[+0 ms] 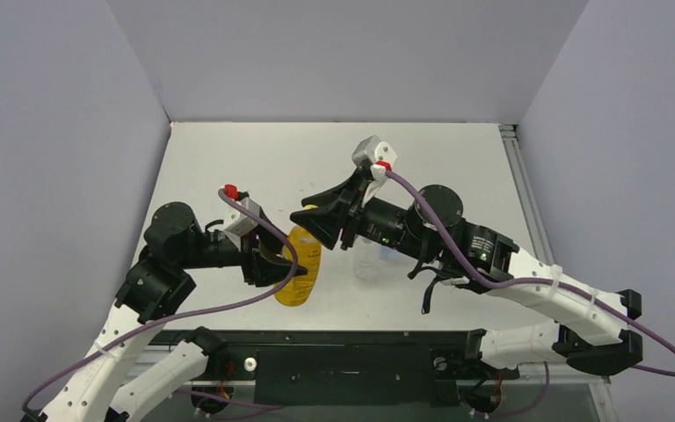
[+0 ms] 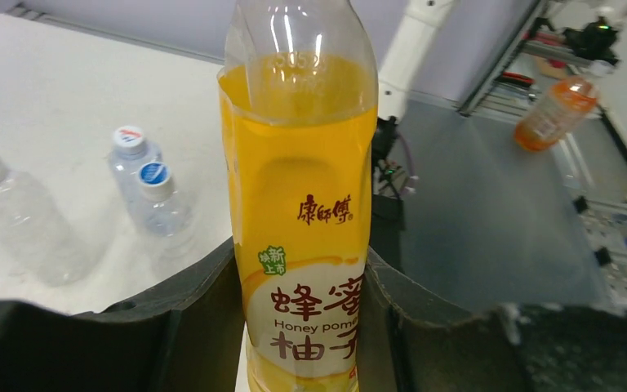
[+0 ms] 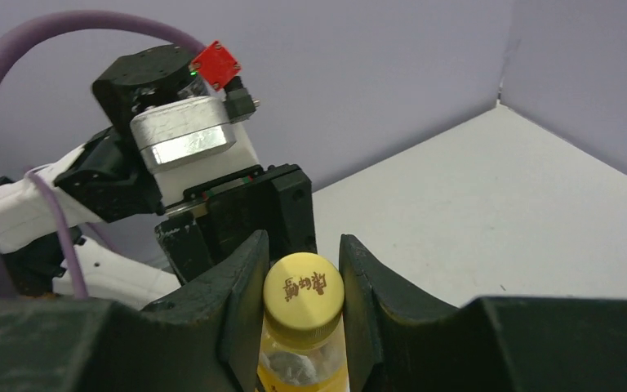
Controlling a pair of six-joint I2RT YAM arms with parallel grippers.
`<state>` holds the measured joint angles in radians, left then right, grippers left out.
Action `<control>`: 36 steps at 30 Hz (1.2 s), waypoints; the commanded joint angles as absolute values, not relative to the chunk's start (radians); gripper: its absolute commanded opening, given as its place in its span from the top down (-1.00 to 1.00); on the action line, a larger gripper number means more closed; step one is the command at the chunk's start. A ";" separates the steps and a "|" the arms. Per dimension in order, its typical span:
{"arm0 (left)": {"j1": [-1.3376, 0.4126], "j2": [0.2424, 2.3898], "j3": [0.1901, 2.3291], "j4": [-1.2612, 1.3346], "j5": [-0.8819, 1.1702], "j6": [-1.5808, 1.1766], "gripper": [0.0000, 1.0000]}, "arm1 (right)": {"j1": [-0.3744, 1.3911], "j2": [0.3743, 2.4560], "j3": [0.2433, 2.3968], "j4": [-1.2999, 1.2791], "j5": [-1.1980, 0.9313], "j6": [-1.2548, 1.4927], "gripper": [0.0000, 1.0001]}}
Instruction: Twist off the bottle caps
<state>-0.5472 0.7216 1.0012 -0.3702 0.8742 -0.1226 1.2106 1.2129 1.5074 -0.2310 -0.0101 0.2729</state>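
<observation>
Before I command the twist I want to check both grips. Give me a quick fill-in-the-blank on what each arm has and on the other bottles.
1. The left gripper is shut on the yellow-orange ____.
2. The yellow cap is pinched between the fingers of the ____ gripper.
3. In the left wrist view, ____ clear bottles are on the table, each with its cap on.

Missing words: bottle; right; three.
</observation>
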 commanded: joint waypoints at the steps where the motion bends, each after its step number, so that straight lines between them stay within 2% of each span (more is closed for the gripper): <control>1: -0.548 0.725 1.034 -0.174 1.109 -0.341 1.00 | 1.189 1.137 1.446 -0.115 -0.179 0.246 1.00; 6: -0.546 0.743 1.026 -0.116 1.160 -0.391 1.00 | 1.184 1.121 1.438 -0.120 -0.249 0.235 1.00; 9: -0.546 0.744 1.021 -0.116 1.132 -0.377 1.00 | 1.183 1.124 1.446 -0.130 -0.225 0.232 0.85; 10: -0.546 0.742 1.021 -0.128 1.118 -0.358 1.00 | 1.184 1.126 1.450 -0.135 -0.208 0.233 0.65; 11: -0.546 0.741 1.022 -0.141 1.076 -0.340 1.00 | 1.184 1.128 1.453 -0.139 -0.164 0.237 0.54; 13: -0.546 0.738 1.029 -0.185 0.998 -0.276 1.00 | 1.186 1.139 1.469 -0.154 -0.091 0.244 -0.03; 15: -0.547 0.735 1.032 -0.249 0.899 -0.185 1.00 | 1.201 1.164 1.501 -0.183 0.012 0.247 -0.27; 17: -0.549 0.735 1.032 -0.296 0.775 -0.108 1.00 | 1.232 1.195 1.547 -0.222 0.156 0.238 -0.40; 21: -0.551 0.714 0.990 -0.300 0.557 0.007 1.00 | 1.306 1.280 1.658 -0.286 0.480 0.237 -0.49; 25: -0.554 0.691 0.953 -0.270 0.427 0.077 1.00 | 1.348 1.392 1.746 -0.313 0.639 0.254 -0.49; 29: -0.555 0.672 0.935 -0.267 0.386 0.120 1.00 | 1.361 1.480 1.846 -0.372 0.717 0.263 -0.35; 36: -0.555 0.652 0.917 -0.265 0.372 0.129 1.00 | 1.361 1.496 1.862 -0.352 0.732 0.278 -0.10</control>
